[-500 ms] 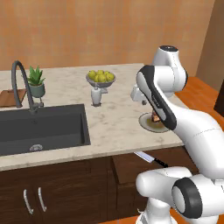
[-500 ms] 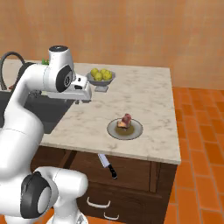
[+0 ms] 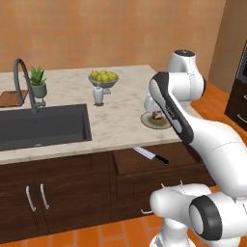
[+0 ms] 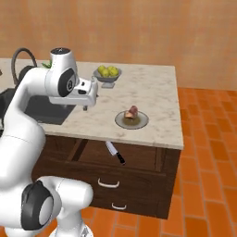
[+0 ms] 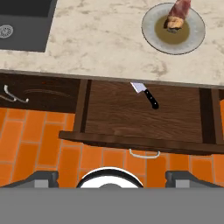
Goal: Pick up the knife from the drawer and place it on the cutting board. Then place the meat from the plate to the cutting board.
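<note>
One long kitchen knife with a pointed silver blade and a black handle [image 5: 146,95] lies flat in the one open, wide, shallow dark brown wooden drawer [image 5: 109,113], its blade tip partly under the edge of the pale marbled stone tabletop [image 4: 152,97] and its handle pointing out toward the drawer front. On the tabletop just above the drawer stands one round shallow plate with a pale rim and an olive-brown centre [image 5: 196,33], and on it rests one small reddish-brown and pinkish lump of meat [image 5: 178,13]. The robot's two-finger gripper [image 4: 90,95] hangs above the open drawer, in front of the tabletop, holding nothing; the pictures do not let me tell how far apart its fingers stand. Further back on the tabletop stands one pedestal bowl of yellow-green fruit [image 3: 103,77], more than four pieces as far as can be counted. At the far left edge, behind one curved dark tap [image 3: 23,79], lies one small reddish-brown wooden cutting board [image 3: 8,98], beside one small potted green plant [image 3: 37,82]. Below the sink, two silver bar handles [image 3: 36,197] stand side by side on the dark cabinet doors, and two curved silver pulls [image 4: 109,184] show on the drawer fronts under the open drawer
</note>
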You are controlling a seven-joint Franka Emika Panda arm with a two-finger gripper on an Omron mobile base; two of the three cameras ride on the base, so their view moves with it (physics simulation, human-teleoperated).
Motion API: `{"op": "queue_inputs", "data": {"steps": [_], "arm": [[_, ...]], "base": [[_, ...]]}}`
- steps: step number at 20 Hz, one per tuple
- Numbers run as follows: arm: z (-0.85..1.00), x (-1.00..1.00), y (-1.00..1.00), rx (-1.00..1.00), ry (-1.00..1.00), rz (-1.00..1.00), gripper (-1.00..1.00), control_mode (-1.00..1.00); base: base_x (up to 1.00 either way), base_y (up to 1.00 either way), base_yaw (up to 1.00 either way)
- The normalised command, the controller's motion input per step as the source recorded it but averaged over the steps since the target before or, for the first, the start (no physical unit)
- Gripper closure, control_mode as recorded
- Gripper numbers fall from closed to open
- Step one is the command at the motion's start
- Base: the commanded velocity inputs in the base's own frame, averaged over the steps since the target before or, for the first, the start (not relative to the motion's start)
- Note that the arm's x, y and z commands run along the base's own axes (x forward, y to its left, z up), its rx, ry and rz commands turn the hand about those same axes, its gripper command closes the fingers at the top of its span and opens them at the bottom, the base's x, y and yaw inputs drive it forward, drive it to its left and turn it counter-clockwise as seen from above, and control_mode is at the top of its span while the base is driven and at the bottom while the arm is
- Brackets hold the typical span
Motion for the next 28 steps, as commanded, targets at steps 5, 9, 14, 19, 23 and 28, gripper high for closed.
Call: {"op": "queue_inputs", "data": {"steps": [5, 9, 14, 19, 23, 28], "arm": [[0.0, 0.0, 0.0, 0.0, 0.0, 0.0, -1.0, 1.0], [0.0, 0.0, 0.0, 0.0, 0.0, 0.0, -1.0, 1.0], [0.0, 0.0, 0.0, 0.0, 0.0, 0.0, -1.0, 1.0], [0.0, 0.0, 0.0, 0.0, 0.0, 0.0, -1.0, 1.0], [-0.41, -0.02, -0.05, 0.0, 0.05, -0.01, -1.0, -1.0], [-0.97, -0.05, -0.15, -0.09, 0.17, -0.03, -1.0, -1.0]], "base": [[0.0, -0.44, 0.0], [-0.05, -0.35, 0.0], [-0.37, -0.26, 0.0], [-0.19, -0.12, 0.0], [0.0, 0.0, 0.0], [0.0, 0.0, 0.0]]}}
